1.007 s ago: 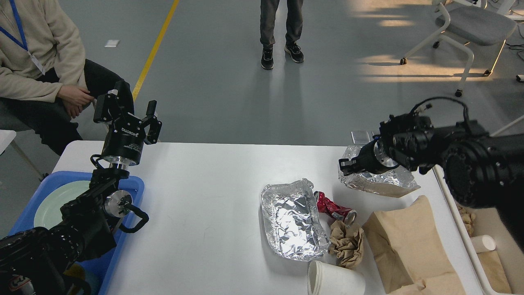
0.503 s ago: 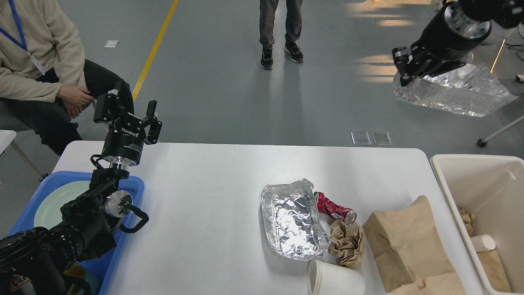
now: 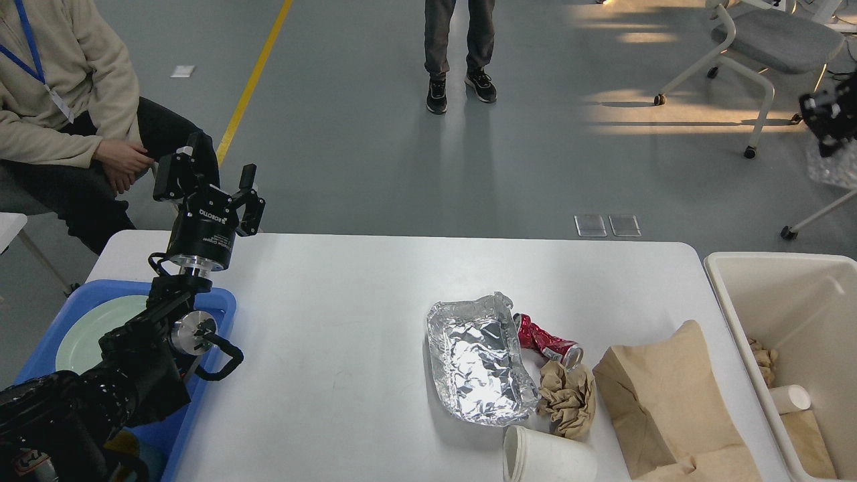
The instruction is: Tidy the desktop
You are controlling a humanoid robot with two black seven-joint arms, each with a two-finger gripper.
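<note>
The white desktop (image 3: 335,301) carries litter on its right half: a silver foil tray (image 3: 479,358), a crushed red can (image 3: 546,343), a crumpled brown paper ball (image 3: 568,398), a brown paper bag (image 3: 669,402) and stacked white paper cups (image 3: 546,458) lying at the front edge. My left gripper (image 3: 214,184) stands open and empty above the desk's far left corner. My right gripper (image 3: 830,117) is high at the view's right edge, off the desk, shut on a crumpled foil container (image 3: 837,167) that hangs below it, mostly cut off.
A cream-white bin (image 3: 730,294) stands right of the desk, holding a paper cup (image 3: 790,398) and brown paper scraps. A blue tray (image 3: 221,301) with a pale green plate (image 3: 80,335) sits at the left. A seated person (image 3: 60,87), a standing person (image 3: 462,47) and a chair (image 3: 770,40) are beyond.
My right gripper lifted the crumpled foil container off the desk's far right, swung it up and then rightward to the view's edge. The left arm has not moved.
</note>
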